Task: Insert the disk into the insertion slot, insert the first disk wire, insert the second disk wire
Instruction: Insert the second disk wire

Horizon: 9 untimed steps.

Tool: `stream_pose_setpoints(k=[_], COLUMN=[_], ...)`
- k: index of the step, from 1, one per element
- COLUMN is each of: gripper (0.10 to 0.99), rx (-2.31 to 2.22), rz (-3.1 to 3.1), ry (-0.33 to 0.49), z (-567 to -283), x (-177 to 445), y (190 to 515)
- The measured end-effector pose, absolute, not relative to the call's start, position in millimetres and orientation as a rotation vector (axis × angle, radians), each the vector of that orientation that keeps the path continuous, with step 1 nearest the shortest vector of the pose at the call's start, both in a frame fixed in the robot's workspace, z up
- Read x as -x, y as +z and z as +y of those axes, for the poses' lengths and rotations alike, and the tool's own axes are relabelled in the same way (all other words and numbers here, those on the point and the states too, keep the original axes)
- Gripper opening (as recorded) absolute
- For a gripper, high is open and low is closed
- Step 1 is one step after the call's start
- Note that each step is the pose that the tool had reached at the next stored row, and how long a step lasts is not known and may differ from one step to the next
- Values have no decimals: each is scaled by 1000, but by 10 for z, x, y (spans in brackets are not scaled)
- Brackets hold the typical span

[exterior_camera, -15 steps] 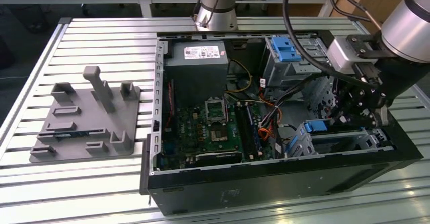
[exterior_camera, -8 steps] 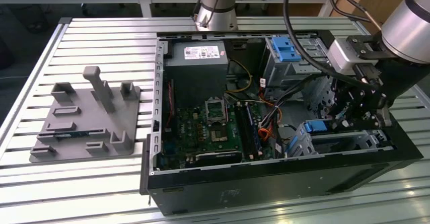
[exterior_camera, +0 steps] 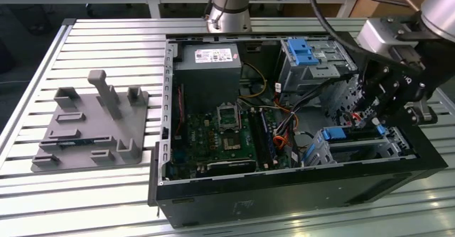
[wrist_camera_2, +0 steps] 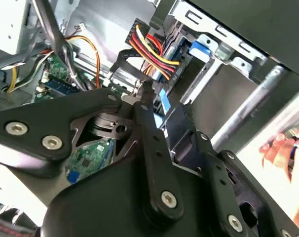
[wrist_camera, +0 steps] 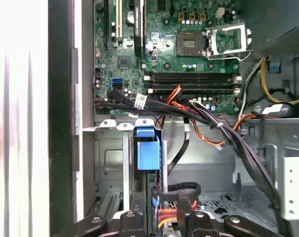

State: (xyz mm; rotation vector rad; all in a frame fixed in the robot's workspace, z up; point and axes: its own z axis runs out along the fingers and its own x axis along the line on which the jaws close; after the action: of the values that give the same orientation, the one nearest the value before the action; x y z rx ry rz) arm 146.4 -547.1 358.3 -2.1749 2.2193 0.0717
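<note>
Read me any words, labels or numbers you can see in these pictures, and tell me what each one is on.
Nothing here can be read.
The white label on the power supply, exterior view: print too small to read.
The white tag on the black cable bundle, first wrist view: blurred.
Markings on the motherboard, first wrist view: too small to read.

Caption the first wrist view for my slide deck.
The claw hangs over the disk seated in the slot, open and empty, with a bundle of coloured wires loose below the motherboard.
</note>
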Motion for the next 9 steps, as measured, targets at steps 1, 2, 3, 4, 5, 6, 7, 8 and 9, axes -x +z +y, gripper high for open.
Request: stream_pose_setpoints(k=[1,2,3,4,5,6,7,8,9], gripper=[392,392,392,392,392,392,380,314,314], rx=[2175,2175,2175,2175,2175,2175,2175,2175,2175], rz=[2219,2219,2219,2219,2219,2219,2219,2219,2219], ry=[72,72,72,72,72,72,72,72,72], z=[-5470,-5470,-5470,-5469,-5468,-5467,-5467,-5465,-5464], x=[-1464,-1464,-1464,-1464,-1464,-1464,-1464,-1464,-1464], y=[3626,3672,3717,3766,3810,3856,3901,3946,3990])
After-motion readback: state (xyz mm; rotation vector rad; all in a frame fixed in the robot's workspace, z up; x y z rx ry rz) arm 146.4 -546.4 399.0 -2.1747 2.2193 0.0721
